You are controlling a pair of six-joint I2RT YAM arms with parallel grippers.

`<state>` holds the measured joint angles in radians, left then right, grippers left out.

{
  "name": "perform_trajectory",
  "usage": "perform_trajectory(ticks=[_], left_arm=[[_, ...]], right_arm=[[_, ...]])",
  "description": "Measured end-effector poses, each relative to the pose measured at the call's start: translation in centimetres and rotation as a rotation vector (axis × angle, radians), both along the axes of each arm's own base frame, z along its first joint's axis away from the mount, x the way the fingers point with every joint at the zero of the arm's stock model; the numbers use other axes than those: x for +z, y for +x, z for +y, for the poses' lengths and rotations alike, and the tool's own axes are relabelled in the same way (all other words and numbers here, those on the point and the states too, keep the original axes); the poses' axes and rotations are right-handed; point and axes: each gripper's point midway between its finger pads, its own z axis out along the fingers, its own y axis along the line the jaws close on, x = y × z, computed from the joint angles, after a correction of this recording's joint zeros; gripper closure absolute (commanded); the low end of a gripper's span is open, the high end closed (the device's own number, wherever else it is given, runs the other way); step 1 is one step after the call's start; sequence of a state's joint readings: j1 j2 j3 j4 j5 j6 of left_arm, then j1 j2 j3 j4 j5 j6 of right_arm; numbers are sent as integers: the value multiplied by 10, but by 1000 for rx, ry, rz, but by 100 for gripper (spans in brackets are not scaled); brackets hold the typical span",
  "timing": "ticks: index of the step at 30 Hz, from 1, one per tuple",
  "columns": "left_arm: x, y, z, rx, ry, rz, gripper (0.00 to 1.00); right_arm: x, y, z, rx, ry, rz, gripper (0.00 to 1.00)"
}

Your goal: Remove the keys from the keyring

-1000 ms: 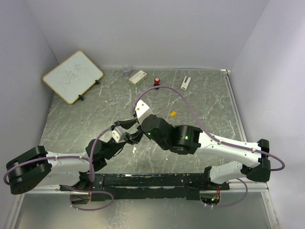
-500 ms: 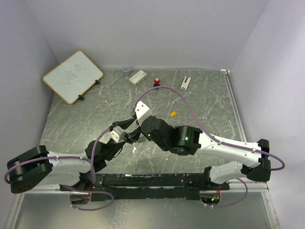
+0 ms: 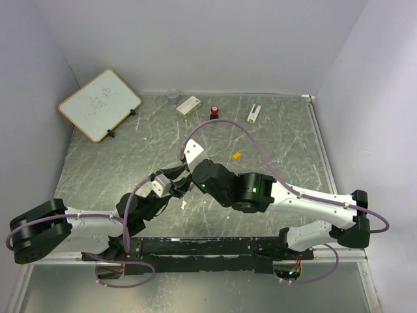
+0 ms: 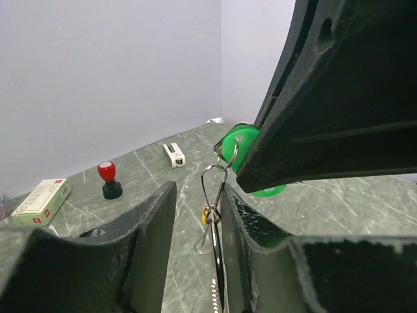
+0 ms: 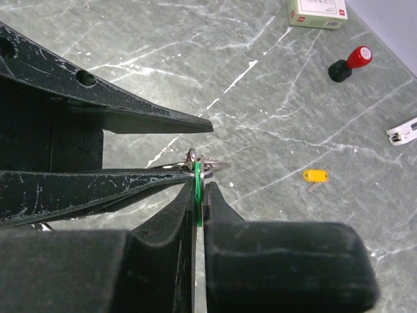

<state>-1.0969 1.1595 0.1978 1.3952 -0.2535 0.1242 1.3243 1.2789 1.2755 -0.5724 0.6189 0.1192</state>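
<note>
Far left: whiteboard (image 3: 99, 104) propped on a small stand. Middle of table (image 3: 287, 140), toward near side: both grippers tip to tip.

Left gripper (image 4: 197, 195) in from the left, fingers apart, straddling keyring (image 4: 208, 214). Ring hanging upright in the gap, close against the right-hand finger, clear space to the other finger; touching or not, cannot tell. Ring threaded through green key (image 4: 233, 145), both held up off the table.

Right gripper (image 5: 198, 189) in from the right, fingers pressed together on the green key's head, pinching it edge-on.

Yellow key (image 5: 315, 175) off the ring, lying flat on the table, right of and farther back than the grippers.

Along far edge, left to right: small cup (image 3: 172, 96), white box (image 3: 188, 105), red-capped stamp (image 3: 214, 111), white block (image 3: 253, 113), all well apart from the grippers.
</note>
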Motion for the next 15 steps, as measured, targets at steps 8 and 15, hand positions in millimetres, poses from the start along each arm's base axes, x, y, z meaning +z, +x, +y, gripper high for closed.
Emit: perform_trajectory(ticks=[8,15], left_arm=[[-2,-5,0,-18,5,-3,63],[-2,-6,0,-23,6,-4,68]], right_arm=[[-4,0,-1,-2,-7,0,100],[-2,1,-2,-12,-6,-8,100]])
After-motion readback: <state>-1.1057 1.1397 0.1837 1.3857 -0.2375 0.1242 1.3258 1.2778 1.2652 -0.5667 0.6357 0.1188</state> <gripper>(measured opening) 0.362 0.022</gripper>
